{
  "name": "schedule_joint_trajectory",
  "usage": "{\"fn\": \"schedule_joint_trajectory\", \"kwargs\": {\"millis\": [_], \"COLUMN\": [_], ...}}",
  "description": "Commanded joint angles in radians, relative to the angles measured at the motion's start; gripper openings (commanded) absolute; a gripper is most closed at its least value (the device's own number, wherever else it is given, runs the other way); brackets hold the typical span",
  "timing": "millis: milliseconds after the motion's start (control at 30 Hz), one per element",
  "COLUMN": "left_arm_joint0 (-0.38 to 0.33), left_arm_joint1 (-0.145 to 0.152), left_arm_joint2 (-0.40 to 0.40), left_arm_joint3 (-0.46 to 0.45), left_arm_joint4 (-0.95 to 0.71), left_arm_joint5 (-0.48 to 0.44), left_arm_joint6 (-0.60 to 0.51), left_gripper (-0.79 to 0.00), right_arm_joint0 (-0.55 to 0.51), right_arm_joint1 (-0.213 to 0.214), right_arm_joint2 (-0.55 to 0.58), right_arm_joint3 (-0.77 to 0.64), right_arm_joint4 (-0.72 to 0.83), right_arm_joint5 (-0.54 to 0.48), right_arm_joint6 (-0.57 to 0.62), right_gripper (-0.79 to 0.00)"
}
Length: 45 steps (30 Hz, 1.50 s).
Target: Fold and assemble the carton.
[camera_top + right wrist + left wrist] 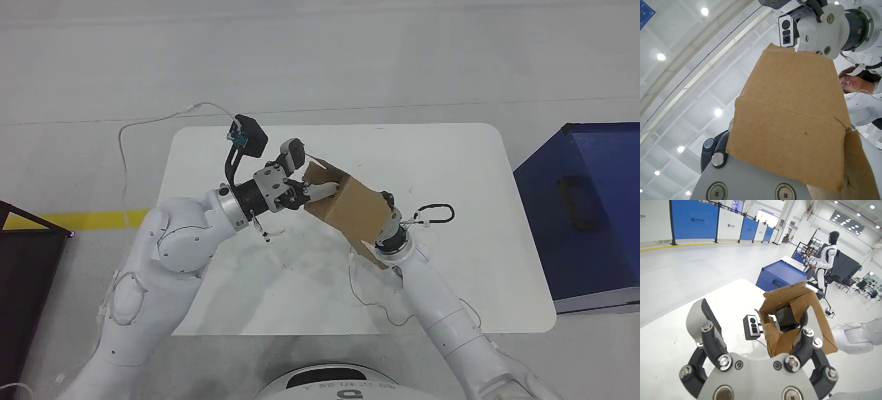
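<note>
Large indoor robotics test hall: pale glossy floor (696, 266) marked with a yellow line (659, 248), blue and white partition panels (694, 220), high white ceiling (677, 85) with round lamps (704, 11). White work table (450, 170) with a blue cabinet (781, 275) beside it. Farther off, another humanoid robot (826, 256) seated at a bench, and office chairs (861, 284).

Clock set on the carton (345, 205), mid-table, 12 away from the robot. The left gripper (295, 173) blocks 9 o'clock, one finger at its mouth, the other spread wide. The right gripper (387, 225) blocks 5 o'clock. A black cable loop (436, 213) lies near at 3. Open table (430, 160) stretches from 11 to 2 and at 7. A blue bin (590, 215) stands beyond the table's 3 o'clock edge.
</note>
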Motion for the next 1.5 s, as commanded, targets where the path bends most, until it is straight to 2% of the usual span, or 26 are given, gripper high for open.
{"fn": "schedule_joint_trajectory", "kwargs": {"millis": [0, 200, 433, 600, 700, 833, 1100, 1333, 1467], "left_arm_joint0": [-0.002, 0.015, 0.085, 0.116, 0.108, 0.082, 0.044, 0.046, 0.055], "left_arm_joint1": [0.0, 0.005, 0.019, 0.031, 0.031, 0.029, 0.023, 0.026, 0.028], "left_arm_joint2": [0.004, -0.037, -0.181, -0.272, -0.262, -0.194, -0.104, -0.097, -0.12], "left_arm_joint3": [0.001, 0.005, -0.001, 0.05, 0.094, 0.116, 0.105, 0.096, 0.078], "left_arm_joint4": [0.002, -0.045, -0.245, -0.238, -0.196, -0.104, -0.126, -0.106, -0.1], "left_arm_joint5": [-0.002, 0.001, -0.003, 0.011, 0.009, -0.034, -0.1, -0.107, -0.107], "left_arm_joint6": [-0.002, 0.019, 0.024, 0.017, 0.017, 0.006, -0.024, -0.019, 0.011], "left_gripper": [0.0, 0.0, 0.0, 0.0, 0.0, 0.0, 0.0, 0.0, 0.0], "right_arm_joint0": [0.001, 0.01, 0.009, -0.007, -0.009, -0.008, -0.004, 0.002, 0.004], "right_arm_joint1": [-0.001, -0.003, -0.003, -0.003, -0.004, -0.006, -0.011, -0.016, -0.016], "right_arm_joint2": [-0.001, -0.009, -0.009, -0.006, -0.01, -0.015, -0.035, -0.054, -0.052], "right_arm_joint3": [0.003, 0.006, 0.004, -0.035, -0.043, -0.042, -0.034, -0.019, -0.015], "right_arm_joint4": [0.004, -0.002, -0.001, 0.018, 0.029, 0.036, 0.032, 0.029, 0.016], "right_arm_joint5": [0.004, 0.015, 0.015, 0.029, 0.044, 0.055, 0.057, 0.063, 0.053], "right_arm_joint6": [0.002, 0.004, -0.002, -0.042, -0.04, -0.038, -0.047, -0.05, -0.055], "right_gripper": [-0.785, -0.785, -0.785, -0.785, -0.785, -0.785, -0.785, -0.785, -0.785]}}
